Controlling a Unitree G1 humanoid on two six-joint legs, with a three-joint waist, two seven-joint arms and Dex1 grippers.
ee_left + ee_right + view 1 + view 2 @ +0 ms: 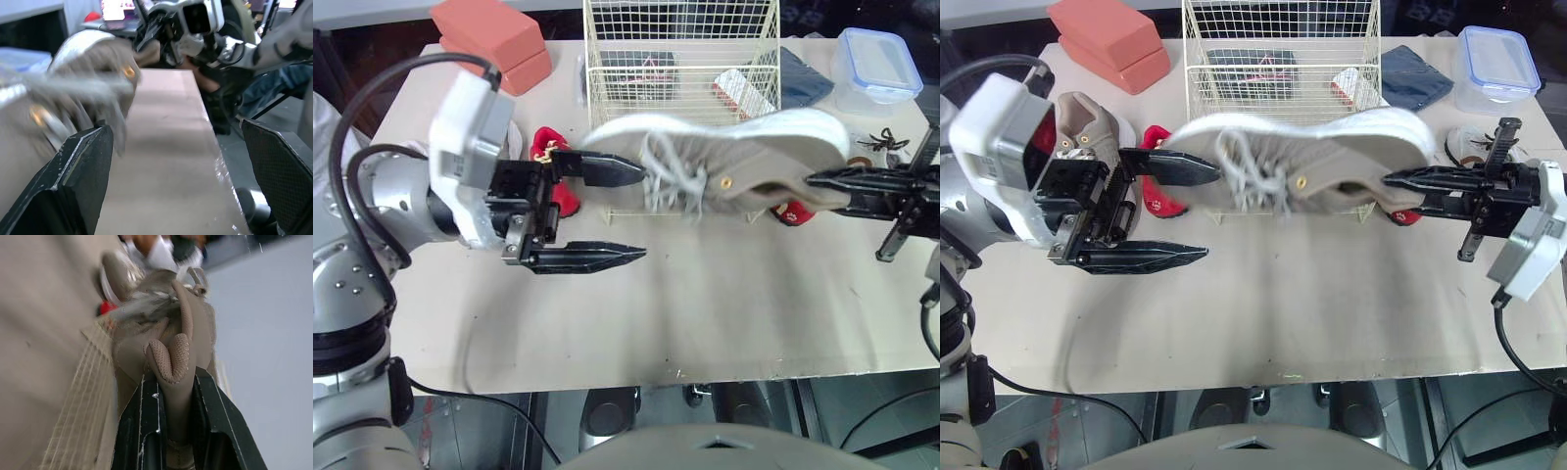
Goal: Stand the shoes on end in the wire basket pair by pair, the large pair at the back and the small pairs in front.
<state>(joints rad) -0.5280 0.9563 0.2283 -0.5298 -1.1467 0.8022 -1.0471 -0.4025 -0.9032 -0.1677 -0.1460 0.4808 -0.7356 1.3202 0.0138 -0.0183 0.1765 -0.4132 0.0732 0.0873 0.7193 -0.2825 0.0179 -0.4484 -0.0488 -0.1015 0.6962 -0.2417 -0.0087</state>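
Observation:
A large beige lace-up shoe (744,147) hangs lengthwise in the air in front of the wire basket (680,49), with its white sole facing the basket. My right gripper (1393,182) is shut on its heel, which shows between the fingers (146,431) in the right wrist view. My left gripper (642,213) is open at the shoe's toe end, its upper finger by the laces and its lower finger well below. The matching beige shoe (1087,122) lies behind my left arm. Small red shoes lie at the basket's front left (548,147) and front right (793,212).
Dark and white-red items (646,69) sit inside the basket. Two orange-red blocks (494,39) lie at the back left. A blue cloth (803,78), a lidded plastic box (871,64) and a small white shoe (1469,147) are at the back right.

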